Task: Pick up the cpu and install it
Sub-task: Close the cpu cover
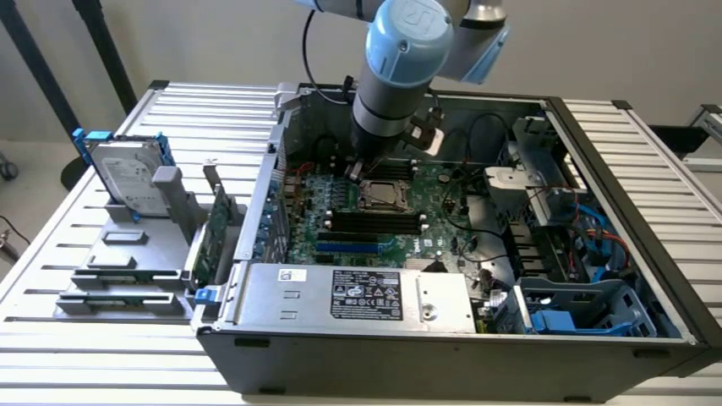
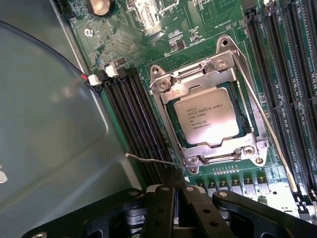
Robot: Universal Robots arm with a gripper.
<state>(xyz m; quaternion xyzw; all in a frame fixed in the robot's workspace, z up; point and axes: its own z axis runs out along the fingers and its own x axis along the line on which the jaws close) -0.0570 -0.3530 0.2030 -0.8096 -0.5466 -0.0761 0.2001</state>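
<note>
I had the hand low inside the open computer case, just above the centre of the exterior frame. Its fingers were pressed together and pinched nothing. The cpu lay flat in its socket on the motherboard, framed by the metal load plate, so the chip was in its seat rather than in my grip.

In the wrist view the fingertips sat just beside the thin wire retention lever, which juts out from the socket's corner toward the black memory slots. I could not tell whether that lever was latched.

The wire was my main worry. It is narrow and springy, and I judged that closed fingers could slide off it and jab the slots or the small parts on the green board. A lever that sprang loose could also jolt the plate. If the chip sat slightly askew, which I could not check from here, clamping pressure might damage the socket contacts beneath it.
</note>
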